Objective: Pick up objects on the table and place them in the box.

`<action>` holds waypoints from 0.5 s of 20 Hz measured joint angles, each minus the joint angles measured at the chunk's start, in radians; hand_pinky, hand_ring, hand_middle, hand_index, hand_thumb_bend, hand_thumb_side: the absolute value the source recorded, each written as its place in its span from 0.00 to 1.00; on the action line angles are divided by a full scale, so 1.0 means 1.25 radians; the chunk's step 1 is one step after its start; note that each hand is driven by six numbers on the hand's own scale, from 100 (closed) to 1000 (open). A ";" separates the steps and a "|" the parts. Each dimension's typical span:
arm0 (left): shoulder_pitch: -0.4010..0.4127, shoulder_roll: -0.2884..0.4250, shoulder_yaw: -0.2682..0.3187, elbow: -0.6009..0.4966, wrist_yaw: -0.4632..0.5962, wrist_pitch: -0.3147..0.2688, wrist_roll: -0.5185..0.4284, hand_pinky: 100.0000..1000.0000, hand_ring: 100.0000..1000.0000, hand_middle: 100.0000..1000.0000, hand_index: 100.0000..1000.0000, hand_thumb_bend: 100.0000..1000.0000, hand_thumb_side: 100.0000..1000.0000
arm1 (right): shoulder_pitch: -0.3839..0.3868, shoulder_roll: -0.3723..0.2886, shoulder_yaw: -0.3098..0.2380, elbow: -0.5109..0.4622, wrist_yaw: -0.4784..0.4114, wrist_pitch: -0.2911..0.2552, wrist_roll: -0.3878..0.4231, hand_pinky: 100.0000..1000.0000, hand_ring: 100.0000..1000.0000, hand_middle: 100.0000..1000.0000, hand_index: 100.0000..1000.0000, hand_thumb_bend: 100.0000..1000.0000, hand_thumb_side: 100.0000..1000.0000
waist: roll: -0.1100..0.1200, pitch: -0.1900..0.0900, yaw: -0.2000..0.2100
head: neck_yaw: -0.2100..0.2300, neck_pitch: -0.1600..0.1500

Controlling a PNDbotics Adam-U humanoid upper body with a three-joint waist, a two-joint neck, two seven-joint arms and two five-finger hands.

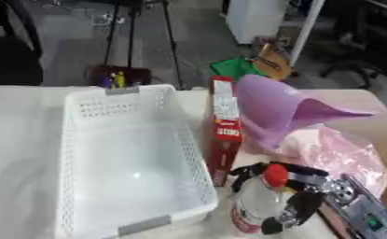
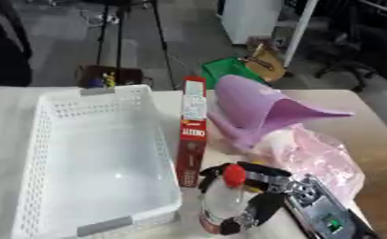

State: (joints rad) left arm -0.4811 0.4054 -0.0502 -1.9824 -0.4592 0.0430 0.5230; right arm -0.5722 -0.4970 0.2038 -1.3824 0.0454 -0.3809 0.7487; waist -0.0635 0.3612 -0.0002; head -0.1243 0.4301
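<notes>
Right hand (image 1: 298,200) fingers (image 1: 276,224) curled around clear red-capped bottle (image 1: 258,205), low on the surface (image 1: 368,121); bottle base just inside the frame edge. White box (image 1: 131,158) sits just left of the fingers, empty. Red carton (image 1: 223,126), purple funnel-shaped thing (image 1: 282,109) and pink bag (image 1: 339,151) lie beyond them. Left hand unseen.
</notes>
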 measured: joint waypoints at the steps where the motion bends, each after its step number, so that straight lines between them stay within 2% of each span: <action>1: 0.000 0.000 0.000 0.000 0.000 0.000 0.000 0.84 0.80 0.73 0.71 0.00 1.00 | 0.000 0.000 0.000 0.001 -0.001 -0.002 -0.002 0.99 1.00 0.68 0.79 0.71 0.53 | 0.000 0.000 0.000 | 0.000 0.000; 10: 0.000 0.000 0.004 0.000 0.000 0.002 -0.002 0.84 0.80 0.73 0.71 0.00 1.00 | -0.005 0.000 0.006 0.014 -0.003 -0.009 -0.009 0.98 1.00 0.66 0.76 0.70 0.50 | 0.001 0.000 0.001 | -0.004 -0.001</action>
State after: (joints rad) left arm -0.4811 0.4054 -0.0451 -1.9824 -0.4592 0.0452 0.5202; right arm -0.5782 -0.4975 0.2108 -1.3643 0.0423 -0.3924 0.7371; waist -0.0620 0.3612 0.0009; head -0.1299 0.4283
